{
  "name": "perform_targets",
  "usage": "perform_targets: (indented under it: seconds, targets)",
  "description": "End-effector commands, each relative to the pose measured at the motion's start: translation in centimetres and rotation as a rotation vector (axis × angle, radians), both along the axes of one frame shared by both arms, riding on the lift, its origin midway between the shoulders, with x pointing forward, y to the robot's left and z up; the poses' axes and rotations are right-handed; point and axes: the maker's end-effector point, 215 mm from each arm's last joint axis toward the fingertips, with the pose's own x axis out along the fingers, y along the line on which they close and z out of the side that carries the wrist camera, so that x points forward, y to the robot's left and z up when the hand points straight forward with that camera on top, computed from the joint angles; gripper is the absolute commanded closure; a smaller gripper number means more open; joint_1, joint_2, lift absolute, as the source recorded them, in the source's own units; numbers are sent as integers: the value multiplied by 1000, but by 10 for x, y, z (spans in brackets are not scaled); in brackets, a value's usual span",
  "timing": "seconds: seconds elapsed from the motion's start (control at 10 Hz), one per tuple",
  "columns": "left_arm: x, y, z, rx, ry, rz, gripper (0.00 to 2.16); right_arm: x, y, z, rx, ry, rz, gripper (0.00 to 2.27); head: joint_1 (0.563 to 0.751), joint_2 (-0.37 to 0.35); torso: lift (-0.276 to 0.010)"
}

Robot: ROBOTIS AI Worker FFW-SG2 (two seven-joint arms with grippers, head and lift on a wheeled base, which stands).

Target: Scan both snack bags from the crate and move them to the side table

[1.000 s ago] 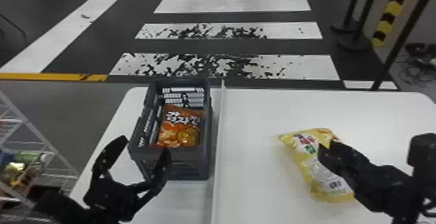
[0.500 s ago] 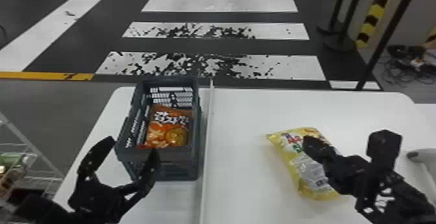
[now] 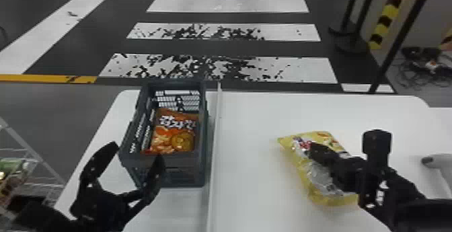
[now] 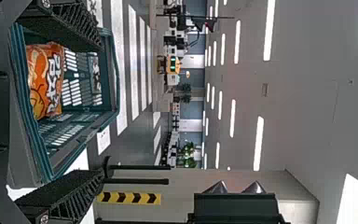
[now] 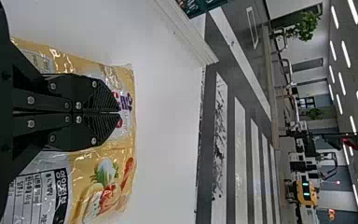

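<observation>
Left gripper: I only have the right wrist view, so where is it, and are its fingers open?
Observer: The left gripper is at the near end of the crate, its fingers spread well apart.
Operator: Anything inside the crate?
Observer: Yes, an orange snack bag lies in it, its printed face showing.
Operator: And out to the right, past the yellow bag?
Observer: At the right side of the table, a pale device with a dark end, possibly the scanner, though the head view cuts it off.
</observation>
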Motion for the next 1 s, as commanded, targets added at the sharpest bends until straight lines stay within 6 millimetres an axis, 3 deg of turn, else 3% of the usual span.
perform_targets:
  seconds: [0.0,0.2,0.6,0.9]
  targets:
    - [0,2,-1,-2,3,4,63,-2,-4,-6,-15,4,-1,1980,695,55,-99]
    - [2,2,0,-3,0,5,63,-9,-17,-5,-33,-11,-13,1980,695,49,-99]
    - [2,3,-3,-4,5,6,63,-12,-71,-5,-71,-10,-83,1980,695,0,-99]
    - [3,4,-3,-6,5,6,63,-18,-98,-7,-104,-3,-98,1980,695,-42,-99]
